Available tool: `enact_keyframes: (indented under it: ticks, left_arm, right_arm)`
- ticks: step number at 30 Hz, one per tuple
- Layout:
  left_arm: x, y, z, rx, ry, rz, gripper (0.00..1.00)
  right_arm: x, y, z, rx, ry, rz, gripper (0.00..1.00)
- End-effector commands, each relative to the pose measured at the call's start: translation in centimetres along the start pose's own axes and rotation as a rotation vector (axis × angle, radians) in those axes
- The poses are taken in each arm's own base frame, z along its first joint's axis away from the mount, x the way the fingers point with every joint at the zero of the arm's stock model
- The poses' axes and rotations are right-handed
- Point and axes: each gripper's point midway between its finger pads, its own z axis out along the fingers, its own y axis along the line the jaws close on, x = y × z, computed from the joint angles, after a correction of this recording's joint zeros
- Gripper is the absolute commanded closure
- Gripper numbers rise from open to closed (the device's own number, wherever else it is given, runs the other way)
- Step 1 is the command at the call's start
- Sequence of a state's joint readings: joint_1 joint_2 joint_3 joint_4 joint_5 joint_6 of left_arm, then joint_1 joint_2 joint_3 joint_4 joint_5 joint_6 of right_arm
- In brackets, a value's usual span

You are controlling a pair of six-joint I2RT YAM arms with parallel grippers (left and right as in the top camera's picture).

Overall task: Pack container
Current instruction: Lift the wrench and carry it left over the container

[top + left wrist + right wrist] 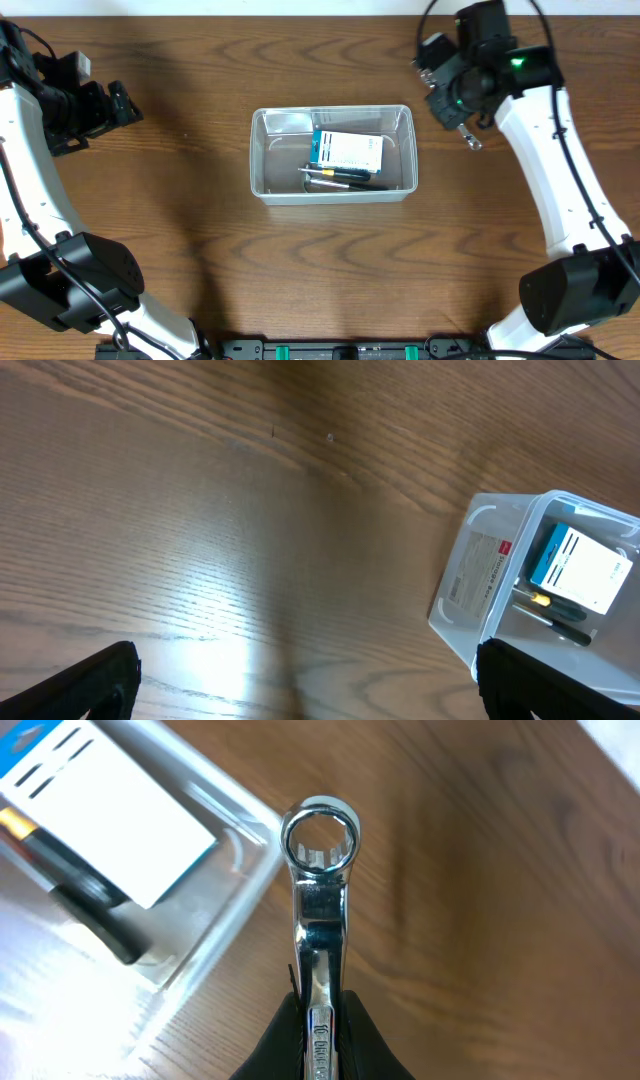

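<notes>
Quick count: one container, one blue-and-white box inside it, what looks like two slim dark tools lying next to the box, one shiny ring wrench, and two hands.

The container sits about mid-worktop with bare wood on all four sides, so there's loads of room around it. The left hand is parked well off to the left, with its fingers spread wide and nothing between them. The right hand is near the tub's right end, pinching the wrench by its shank. In the wrist view the ring end is over wood just outside the container's corner, and I can't tell if it's touching.

The tub itself is clear plastic, shallow and rectangular, with rounded corners and a rim all round. There's a white sticker on one end wall, and the floor on the left side is open.
</notes>
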State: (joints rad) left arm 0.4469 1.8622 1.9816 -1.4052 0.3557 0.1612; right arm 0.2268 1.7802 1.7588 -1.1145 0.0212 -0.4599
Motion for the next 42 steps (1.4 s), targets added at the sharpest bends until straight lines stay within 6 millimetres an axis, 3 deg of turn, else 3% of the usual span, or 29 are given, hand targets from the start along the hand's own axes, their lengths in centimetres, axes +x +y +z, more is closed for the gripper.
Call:
enact_keyframes:
  ticks: [1, 9, 23, 42]
  left_arm:
    - [0.0, 0.2, 0.4, -0.007, 0.011, 0.003, 0.02]
    - [0.0, 0.2, 0.4, -0.007, 0.011, 0.003, 0.02]
    - [0.0, 0.2, 0.4, -0.007, 0.011, 0.003, 0.02]
    - [0.0, 0.2, 0.4, -0.007, 0.011, 0.003, 0.02]
  right_arm:
    - [-1.4, 1.5, -0.4, -0.011, -0.026, -0.188, 0.94]
    - [-3.2, 5.0, -0.6, -0.1, -0.108, -0.444, 0.92]
    - [-6.8, 9.4, -1.3, -0.191, -0.269, -0.532, 0.88]
    - [-6.2, 13.9, 4.3, -0.297, -0.165, -0.605, 0.87]
